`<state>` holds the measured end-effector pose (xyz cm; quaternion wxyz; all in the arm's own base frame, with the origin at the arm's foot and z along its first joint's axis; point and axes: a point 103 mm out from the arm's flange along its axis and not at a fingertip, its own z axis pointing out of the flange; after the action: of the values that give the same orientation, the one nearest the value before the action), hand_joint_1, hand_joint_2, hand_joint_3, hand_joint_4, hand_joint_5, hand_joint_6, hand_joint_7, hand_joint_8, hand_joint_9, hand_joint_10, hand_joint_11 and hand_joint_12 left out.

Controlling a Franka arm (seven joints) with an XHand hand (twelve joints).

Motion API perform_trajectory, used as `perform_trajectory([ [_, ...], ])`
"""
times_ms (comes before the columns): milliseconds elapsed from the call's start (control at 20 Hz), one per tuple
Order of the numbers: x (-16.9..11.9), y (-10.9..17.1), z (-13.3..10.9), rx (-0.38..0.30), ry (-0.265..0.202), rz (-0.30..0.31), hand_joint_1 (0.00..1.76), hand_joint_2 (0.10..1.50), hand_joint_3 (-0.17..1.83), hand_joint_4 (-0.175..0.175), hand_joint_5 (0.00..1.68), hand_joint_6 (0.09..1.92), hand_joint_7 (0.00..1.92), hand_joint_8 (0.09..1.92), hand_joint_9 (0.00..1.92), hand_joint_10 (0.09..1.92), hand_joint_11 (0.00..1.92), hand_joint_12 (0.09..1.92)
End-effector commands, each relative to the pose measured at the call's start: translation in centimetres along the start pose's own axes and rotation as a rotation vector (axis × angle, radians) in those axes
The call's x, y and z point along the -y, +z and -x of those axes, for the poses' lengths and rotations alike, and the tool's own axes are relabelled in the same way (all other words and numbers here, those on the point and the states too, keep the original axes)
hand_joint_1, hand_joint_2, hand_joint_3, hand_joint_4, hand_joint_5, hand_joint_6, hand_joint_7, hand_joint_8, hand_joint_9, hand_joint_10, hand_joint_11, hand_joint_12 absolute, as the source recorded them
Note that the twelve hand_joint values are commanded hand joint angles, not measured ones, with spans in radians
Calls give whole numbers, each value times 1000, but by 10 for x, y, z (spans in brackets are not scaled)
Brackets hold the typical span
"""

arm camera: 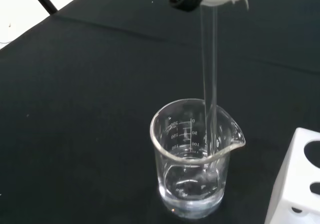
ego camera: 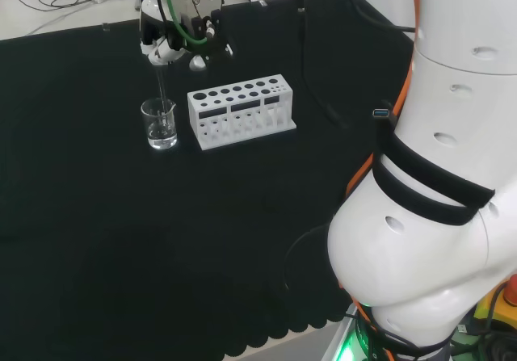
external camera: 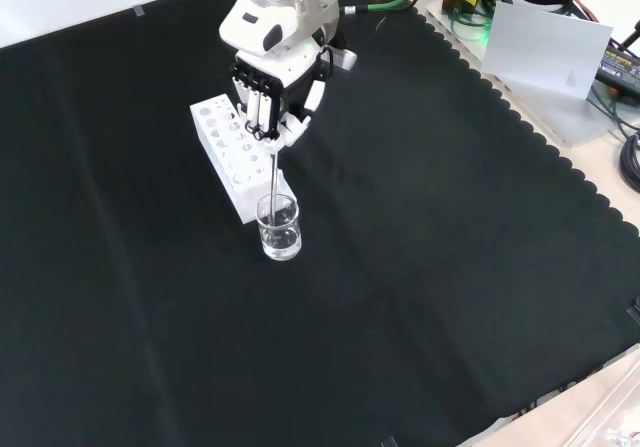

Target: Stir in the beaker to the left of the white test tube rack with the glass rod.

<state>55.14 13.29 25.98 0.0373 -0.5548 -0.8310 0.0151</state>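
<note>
1. Beaker [ego camera: 160,125] first: in your head view it stands on the black cloth of the bench [ego camera: 97,232], just to the left of the white test tube rack [ego camera: 241,110]. It is clear glass with printed marks and a pouring lip, and your wrist view shows a little clear liquid at its bottom.
2. Look at the glass rod [ego camera: 163,94] next. It runs nearly straight down from the hand into the beaker, and in your wrist view its lower end hangs just above the liquid near the spout side.
3. Your hand [ego camera: 179,39] hangs directly above the beaker, with its fingers [external camera: 260,107] curled round the top of the rod, pinching it between them and the thumb.
4. To the right in the head view, the rack stands upright with its rows of round holes on top, close beside the beaker; you cannot tell whether they touch.
5. In your front view the same pair lines up differently: the beaker sits nearer the camera, at the rack's near end, with the hand above both.
</note>
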Motion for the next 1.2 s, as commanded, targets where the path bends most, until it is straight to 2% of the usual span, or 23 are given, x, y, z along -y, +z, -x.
perform_trajectory([
  [50,16,-3,-17,9,-6,0,1305,917,279,-175,1233,292,1096,1171,1599,962,1657,769],
  [350,10,-2,-40,4,-55,1,1305,920,273,-175,1234,289,1096,1170,1599,962,1657,770],
  [600,-12,0,-46,-3,-84,5,1304,921,271,-175,1237,284,1093,1174,1600,963,1657,771],
  [750,-24,-2,-39,0,-83,2,1304,922,271,-175,1239,281,1091,1177,1600,963,1657,772],
  [900,-36,-3,-21,-1,-72,-4,1304,922,270,-175,1240,279,1091,1178,1600,963,1657,773],
  [1200,-37,-1,6,4,-35,-31,1304,923,269,-175,1243,273,1088,1183,1600,964,1657,774],
])
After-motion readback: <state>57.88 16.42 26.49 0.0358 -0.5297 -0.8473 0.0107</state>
